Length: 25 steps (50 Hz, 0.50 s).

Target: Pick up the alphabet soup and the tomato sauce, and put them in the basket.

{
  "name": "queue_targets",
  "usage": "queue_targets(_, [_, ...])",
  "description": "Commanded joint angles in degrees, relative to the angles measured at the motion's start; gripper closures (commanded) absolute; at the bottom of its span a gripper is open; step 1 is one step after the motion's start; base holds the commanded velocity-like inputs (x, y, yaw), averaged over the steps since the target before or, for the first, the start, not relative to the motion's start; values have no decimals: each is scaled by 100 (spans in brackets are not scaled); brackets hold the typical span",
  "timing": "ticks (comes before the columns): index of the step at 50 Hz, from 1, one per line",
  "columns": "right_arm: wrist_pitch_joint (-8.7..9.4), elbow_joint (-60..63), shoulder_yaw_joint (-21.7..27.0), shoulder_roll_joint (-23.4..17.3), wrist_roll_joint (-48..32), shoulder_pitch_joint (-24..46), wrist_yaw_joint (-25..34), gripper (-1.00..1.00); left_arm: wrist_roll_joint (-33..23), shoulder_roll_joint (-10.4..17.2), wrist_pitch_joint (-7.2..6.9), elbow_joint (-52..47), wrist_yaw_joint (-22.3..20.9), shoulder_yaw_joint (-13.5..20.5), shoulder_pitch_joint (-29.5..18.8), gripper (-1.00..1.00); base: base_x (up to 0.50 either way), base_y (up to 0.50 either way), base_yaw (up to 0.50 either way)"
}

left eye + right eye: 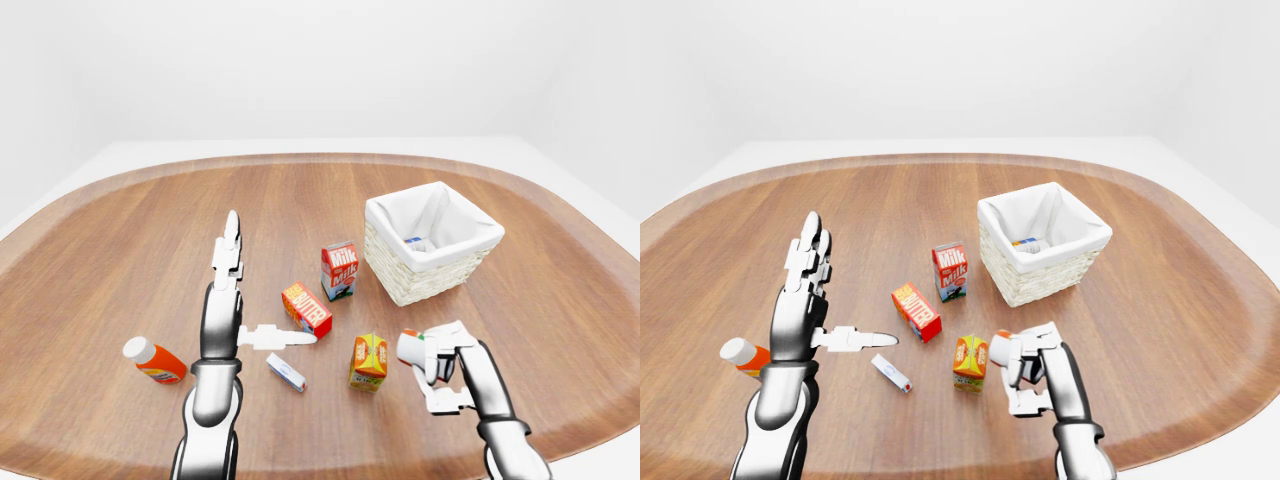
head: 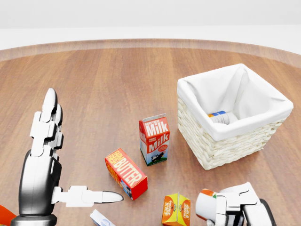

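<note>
My right hand (image 1: 437, 362) is shut on a small can (image 1: 410, 347) with a white side and a red-orange end, held low over the table at the lower right of the left-eye view. The can also shows at the bottom of the head view (image 2: 205, 205). The white-lined wicker basket (image 2: 225, 150) stands straight beyond that hand. Another can (image 2: 220, 117) with a blue and orange label lies inside it. My left hand (image 1: 262, 290) is open and empty, fingers pointing up and thumb out to the right, left of the butter box.
Between the hands and the basket stand a milk carton (image 1: 339, 270), a red butter box (image 1: 307, 308) and an orange juice carton (image 1: 368, 361). A small white box (image 1: 286, 372) and an orange bottle with a white cap (image 1: 155, 360) lie near my left arm.
</note>
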<state>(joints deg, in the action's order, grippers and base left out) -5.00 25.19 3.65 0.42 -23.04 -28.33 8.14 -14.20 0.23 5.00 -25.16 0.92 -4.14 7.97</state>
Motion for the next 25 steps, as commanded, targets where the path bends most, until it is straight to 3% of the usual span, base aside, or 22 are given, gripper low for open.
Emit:
queue_targets(1, [0,522,318,141,165,271,250,100,-8,6,0,7,-5,-2,0,-100,0,0,0])
queue_targets(16, [0,698,725,108,260,1064,373,100,-6,5,0,7,-7,-1,0,-100,0,0,0])
queue_targets(25, [0,22,781,-175,32,1821,14,100,-9,6,0,7,-6,-1,0,-100,0,0,0])
